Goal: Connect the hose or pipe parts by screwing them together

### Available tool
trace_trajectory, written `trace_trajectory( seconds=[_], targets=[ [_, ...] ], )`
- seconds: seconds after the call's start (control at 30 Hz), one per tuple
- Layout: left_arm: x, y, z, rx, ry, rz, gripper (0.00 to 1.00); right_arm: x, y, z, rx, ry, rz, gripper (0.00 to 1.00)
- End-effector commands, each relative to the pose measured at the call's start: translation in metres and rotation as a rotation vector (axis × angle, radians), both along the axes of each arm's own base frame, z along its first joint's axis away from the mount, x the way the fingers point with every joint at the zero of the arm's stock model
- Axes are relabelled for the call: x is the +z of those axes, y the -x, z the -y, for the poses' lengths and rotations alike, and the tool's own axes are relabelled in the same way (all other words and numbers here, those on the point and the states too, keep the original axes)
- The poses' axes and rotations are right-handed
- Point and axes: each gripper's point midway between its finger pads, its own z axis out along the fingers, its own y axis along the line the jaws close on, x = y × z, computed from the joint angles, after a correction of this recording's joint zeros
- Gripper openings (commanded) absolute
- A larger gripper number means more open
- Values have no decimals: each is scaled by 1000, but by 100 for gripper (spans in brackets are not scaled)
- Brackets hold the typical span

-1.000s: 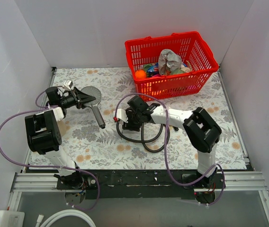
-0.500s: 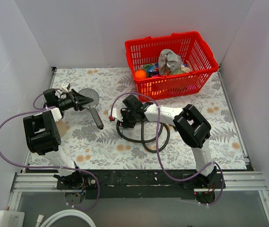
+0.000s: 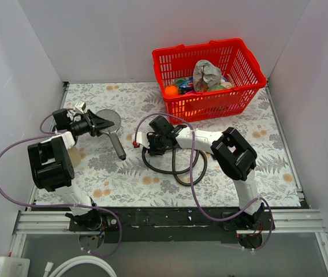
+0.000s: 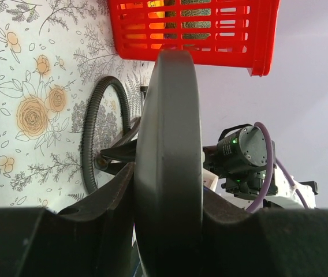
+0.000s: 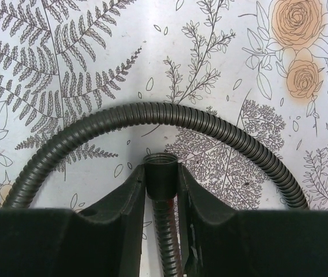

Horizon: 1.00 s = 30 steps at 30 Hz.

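Observation:
My left gripper (image 3: 99, 123) is shut on the rim of the grey shower head's disc (image 3: 112, 118). The straight handle (image 3: 118, 144) points toward the near side. In the left wrist view the disc (image 4: 167, 144) stands edge-on, pinched between both fingers (image 4: 109, 202). The black hose (image 3: 175, 168) lies looped on the floral table at centre. My right gripper (image 3: 148, 142) is shut on the hose's threaded end nut (image 5: 161, 172), whose open mouth faces toward the camera. The rest of the hose (image 5: 152, 112) arcs just beyond it.
A red basket (image 3: 250, 81) holding several items stands at the back right, also seen in the left wrist view as the basket (image 4: 210, 34). Purple cables (image 3: 5, 167) loop off both arms. White walls close in the table on three sides.
The right gripper has closed its jaws onto the hose's end nut after shifting slightly left. The left arm with the shower head has barely moved.

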Motion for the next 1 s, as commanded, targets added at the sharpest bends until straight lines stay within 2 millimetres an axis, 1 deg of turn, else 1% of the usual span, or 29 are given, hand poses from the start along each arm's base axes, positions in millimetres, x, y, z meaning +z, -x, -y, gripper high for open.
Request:
trace_trajectory(
  seconds=[0.0,0.03,0.1,0.13,0.17,0.2,0.23,0.27,0.3,0.33,0.37,0.4,0.43,0.47,0.5,0.53,0.57,0.6,0.63,0.67,0.7,0.73,0.77,0.83,0.87,0.93,0.97],
  targets=[
    [31,2,-2,-1,-59,122,0,5,-3,6,-62,30,-23,4],
    [31,2,-2,6,-68,126,0,26,-7,-2,-105,-8,-37,1],
    [30,1,3,9,-90,141,0,55,-1,-13,-137,-73,-101,1],
    [29,1,6,9,-93,140,0,85,4,-18,-176,-145,-130,1],
    [28,1,11,5,-96,138,0,94,23,-22,-159,-187,-194,1],
    [30,-3,13,22,-103,154,0,103,32,-24,-165,-219,-209,1],
    [34,-4,15,33,-106,166,0,133,39,-28,-162,-301,-170,1],
    [37,-4,21,35,-109,179,0,123,64,-26,-187,-290,-233,1],
    [38,-4,23,42,-111,202,0,122,78,-25,-185,-310,-253,1],
    [42,-4,25,61,-94,193,0,145,87,-27,-184,-389,-239,1],
    [43,-3,26,73,-87,198,0,146,106,-30,-208,-407,-288,1],
    [43,-2,27,77,-80,213,0,123,122,-19,-239,-381,-336,1],
    [42,-1,27,78,-75,204,0,134,131,-16,-256,-424,-346,1],
    [41,0,28,77,-75,204,0,138,146,-23,-241,-473,-352,1],
    [40,1,29,78,-78,212,0,129,157,-18,-280,-463,-401,1],
    [34,5,30,79,-76,197,0,130,164,-21,-283,-477,-417,1],
    [35,7,31,83,-80,208,0,129,170,-24,-287,-478,-432,1],
    [34,8,32,82,-81,213,0,128,170,-25,-323,-466,-445,1],
    [32,11,33,80,-80,206,0,120,170,-27,-345,-445,-457,1],
    [31,12,34,81,-83,208,0,119,163,-28,-384,-446,-446,1],
    [32,14,34,84,-90,213,0,119,160,-28,-405,-446,-442,1],
    [32,15,33,94,-98,219,0,120,157,-30,-437,-460,-451,1],
    [27,16,32,113,-108,211,0,120,149,-30,-486,-472,-426,1],
    [28,19,32,120,-124,228,0,123,139,-31,-552,-492,-402,1],
    [25,22,32,120,-124,222,0,123,131,-31,-592,-505,-368,1],
    [23,24,33,119,-123,216,0,123,123,-32,-631,-515,-337,1],
    [20,25,33,121,-124,209,0,127,116,-34,-656,-529,-312,1]
  ],
)
